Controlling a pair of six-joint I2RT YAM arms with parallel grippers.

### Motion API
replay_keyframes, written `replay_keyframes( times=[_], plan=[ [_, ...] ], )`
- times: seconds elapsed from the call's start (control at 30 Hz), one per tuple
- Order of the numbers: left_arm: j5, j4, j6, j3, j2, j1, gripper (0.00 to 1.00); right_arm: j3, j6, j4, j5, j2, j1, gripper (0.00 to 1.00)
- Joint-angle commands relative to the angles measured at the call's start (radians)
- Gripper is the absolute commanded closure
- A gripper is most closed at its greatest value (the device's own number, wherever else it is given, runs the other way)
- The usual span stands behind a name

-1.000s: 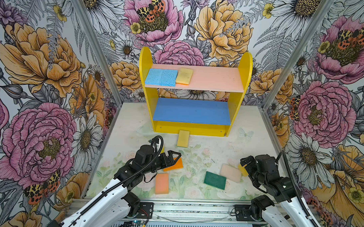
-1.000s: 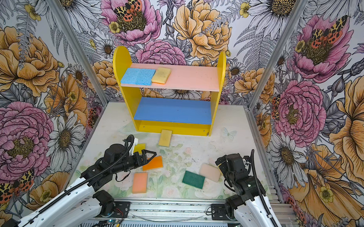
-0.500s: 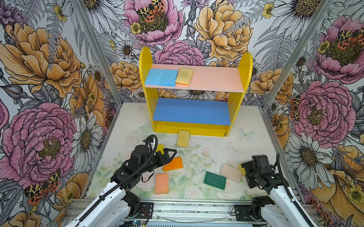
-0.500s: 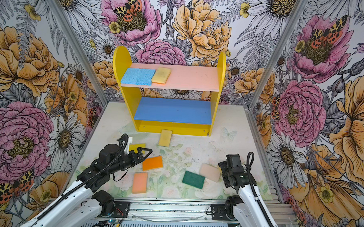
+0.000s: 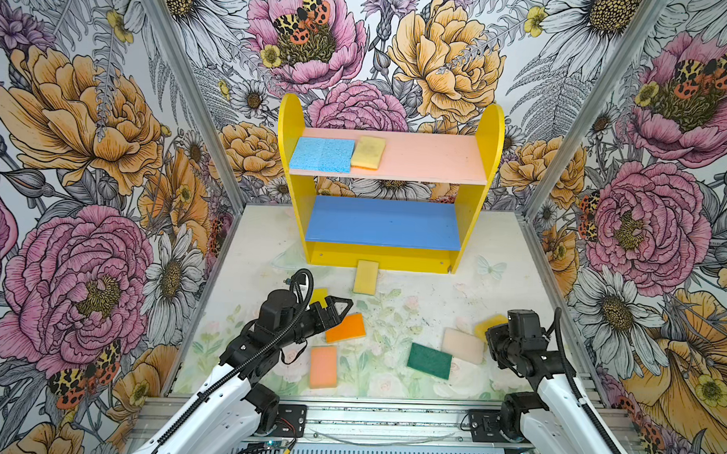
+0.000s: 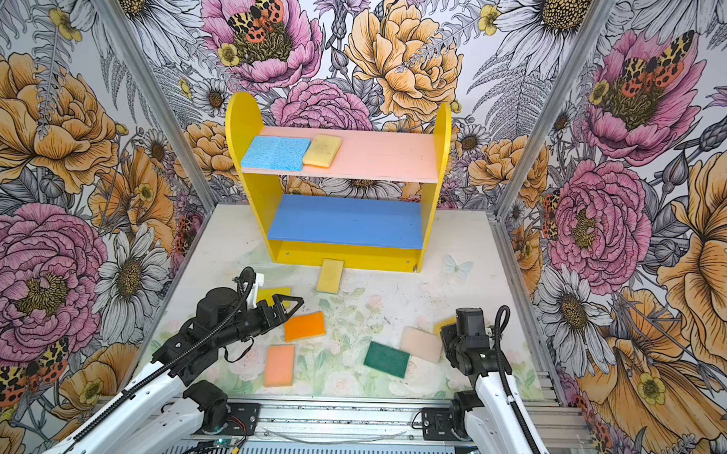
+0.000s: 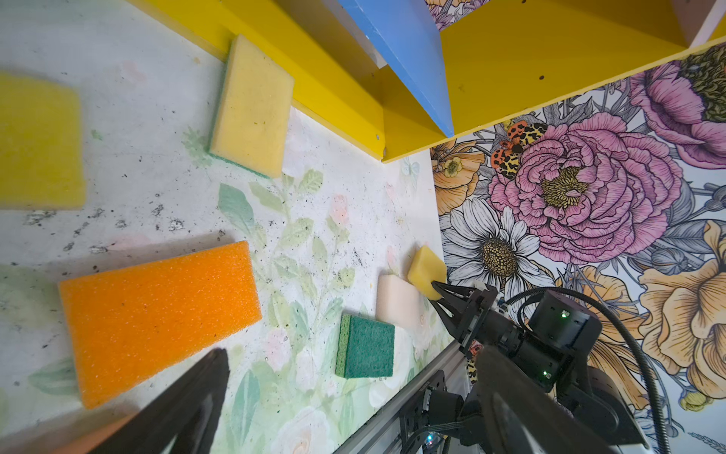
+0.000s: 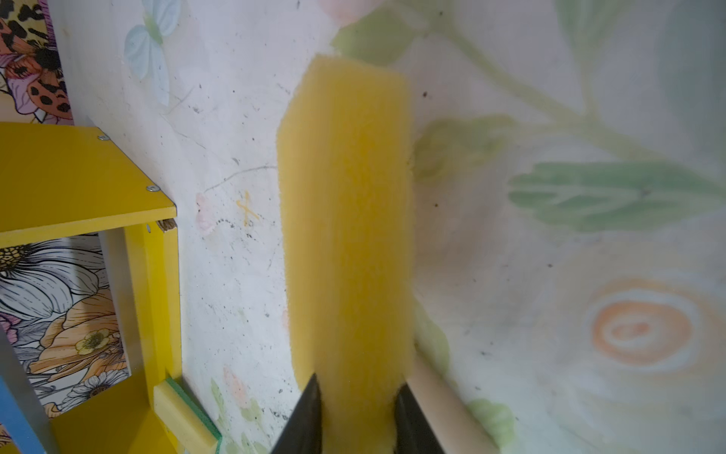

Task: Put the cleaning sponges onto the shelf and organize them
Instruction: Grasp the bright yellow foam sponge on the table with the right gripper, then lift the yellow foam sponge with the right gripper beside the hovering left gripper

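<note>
The shelf (image 5: pixel 488 166) stands at the back; its pink upper board holds two light blue sponges (image 5: pixel 322 154) and a yellow one (image 5: pixel 368 152). My right gripper (image 8: pixel 355 412) is shut on a yellow sponge (image 8: pixel 345 220) at the table's right, beside the cream sponge (image 5: pixel 462 345). My left gripper (image 5: pixel 338 308) hangs open over the orange sponge (image 5: pixel 345 328), with nothing between its fingers. Also lying on the table are the peach (image 5: pixel 323 366), dark green (image 5: pixel 429 360), pale yellow (image 5: pixel 366 276) and bright yellow (image 5: pixel 318 295) sponges.
The shelf's blue lower board (image 5: pixel 385 222) is bare. Flowered walls close in the table on the left, right and back. A metal rail (image 5: pixel 388 420) runs along the front edge, where both arm bases are mounted.
My right gripper has closed on the yellow sponge, and it has come down toward the table. The left gripper has stayed open and shifted slightly left.
</note>
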State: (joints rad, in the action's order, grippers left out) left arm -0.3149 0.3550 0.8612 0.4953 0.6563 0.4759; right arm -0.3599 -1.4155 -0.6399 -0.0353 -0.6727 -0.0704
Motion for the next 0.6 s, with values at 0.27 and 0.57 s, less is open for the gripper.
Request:
replay_keyframes(
  times=[0.27,0.57],
  plan=[
    [-0.094,-0.124,0.051,-0.016,0.049,-0.01,0.01,-0.22,0.335,0.221,-0.364,-0.285,-0.052,0.78],
    [-0.205,-0.346,0.178,-0.067,0.133,-0.018,0.01,-0.484,0.453,0.293,-0.657,-0.6,-0.334,0.76]
  ],
)
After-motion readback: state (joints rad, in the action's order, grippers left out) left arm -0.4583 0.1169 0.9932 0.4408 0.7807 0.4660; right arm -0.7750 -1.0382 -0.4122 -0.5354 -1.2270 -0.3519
